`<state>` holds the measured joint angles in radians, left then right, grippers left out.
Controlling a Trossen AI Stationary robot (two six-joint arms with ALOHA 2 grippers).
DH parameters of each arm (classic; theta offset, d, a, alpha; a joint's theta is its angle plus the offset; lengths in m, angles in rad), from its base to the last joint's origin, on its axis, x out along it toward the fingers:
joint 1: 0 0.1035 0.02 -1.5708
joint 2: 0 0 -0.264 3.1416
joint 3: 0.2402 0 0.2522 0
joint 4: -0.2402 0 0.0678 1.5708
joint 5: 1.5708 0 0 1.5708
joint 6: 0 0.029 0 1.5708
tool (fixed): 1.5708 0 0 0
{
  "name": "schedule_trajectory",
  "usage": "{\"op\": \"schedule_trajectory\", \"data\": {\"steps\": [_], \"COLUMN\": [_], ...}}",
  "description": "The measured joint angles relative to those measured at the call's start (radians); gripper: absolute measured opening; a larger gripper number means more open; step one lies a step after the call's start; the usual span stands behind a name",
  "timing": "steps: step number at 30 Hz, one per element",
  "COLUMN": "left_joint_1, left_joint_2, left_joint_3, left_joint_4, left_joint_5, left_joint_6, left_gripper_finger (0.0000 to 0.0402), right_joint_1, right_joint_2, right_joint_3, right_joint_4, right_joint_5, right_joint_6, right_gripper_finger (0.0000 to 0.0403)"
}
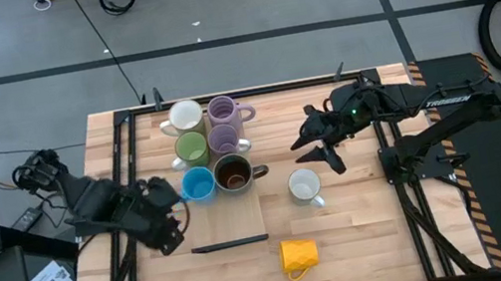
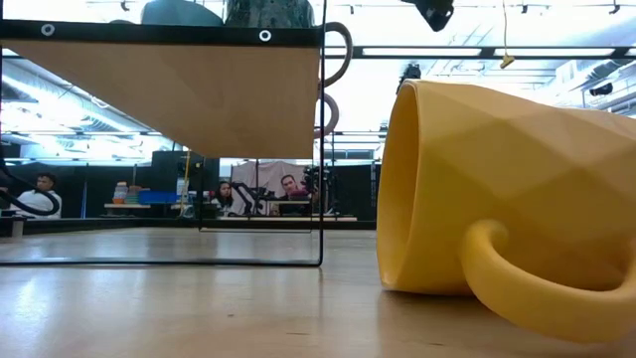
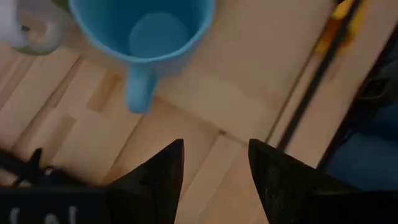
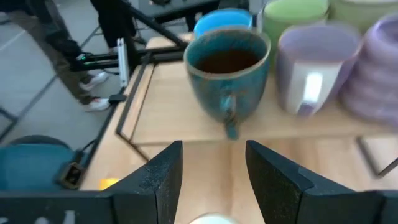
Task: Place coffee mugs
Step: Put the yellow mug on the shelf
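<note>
Six coffee mugs stand close together on a raised wooden board (image 1: 244, 224) at the middle of the table (image 1: 368, 243). In the high view they make two short rows: a white mug (image 1: 186, 117), a light green mug (image 1: 191, 149) and a blue mug (image 1: 197, 184) in one row, and two lavender mugs (image 1: 223, 112) (image 1: 224, 140) and a dark mug (image 1: 234, 173) with a brown inside in the other. Neighbours appear to touch, though this is hard to confirm from above.

Two more mugs are off the board. A second white mug (image 1: 305, 186) stands upright on the table, and a yellow mug (image 1: 299, 254) lies on its side nearer the front edge, with its handle toward the low camera.

The left gripper (image 1: 170, 217) is just beside the blue mug. Its jaws are apart and hold nothing; the blue mug is ahead of them and off to the left, with its handle pointing back toward the gap.

The right gripper (image 1: 318, 150) hangs to the right of the dark mug, behind the second white mug. Its jaws are also apart and empty. The dark mug is in front of them, handle toward the gap, and the rim of the second white mug shows just below the fingertips.

A thin dark bar (image 1: 230, 245) lies at the board's front edge.
</note>
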<state>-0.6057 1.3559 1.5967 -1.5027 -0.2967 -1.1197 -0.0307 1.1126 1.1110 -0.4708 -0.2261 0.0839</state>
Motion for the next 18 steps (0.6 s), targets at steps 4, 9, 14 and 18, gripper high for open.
{"op": "schedule_trajectory", "data": {"steps": [4,9,14,18], "left_joint_1": [-0.092,-0.159,-0.191,-0.196], "left_joint_2": [-0.001,0.006,0.025,0.042], "left_joint_3": [0.0,0.0,0.0,-0.001], "left_joint_4": [0.078,0.213,0.3,0.302], "left_joint_5": [-0.102,-0.196,-0.212,-0.219], "left_joint_6": [-0.062,-0.066,-0.029,-0.024], "left_gripper_finger": [0.0186,0.0185,0.0186,0.0186], "right_joint_1": [0.029,0.114,0.194,0.256], "right_joint_2": [0.0,0.0,0.0,0.011], "right_joint_3": [0.0,0.0,0.0,0.0], "right_joint_4": [-0.041,-0.022,-0.016,0.0], "right_joint_5": [-0.003,0.018,0.057,0.066], "right_joint_6": [0.082,0.147,0.15,0.141], "right_gripper_finger": [0.0181,0.0181,0.0181,0.0181]}}
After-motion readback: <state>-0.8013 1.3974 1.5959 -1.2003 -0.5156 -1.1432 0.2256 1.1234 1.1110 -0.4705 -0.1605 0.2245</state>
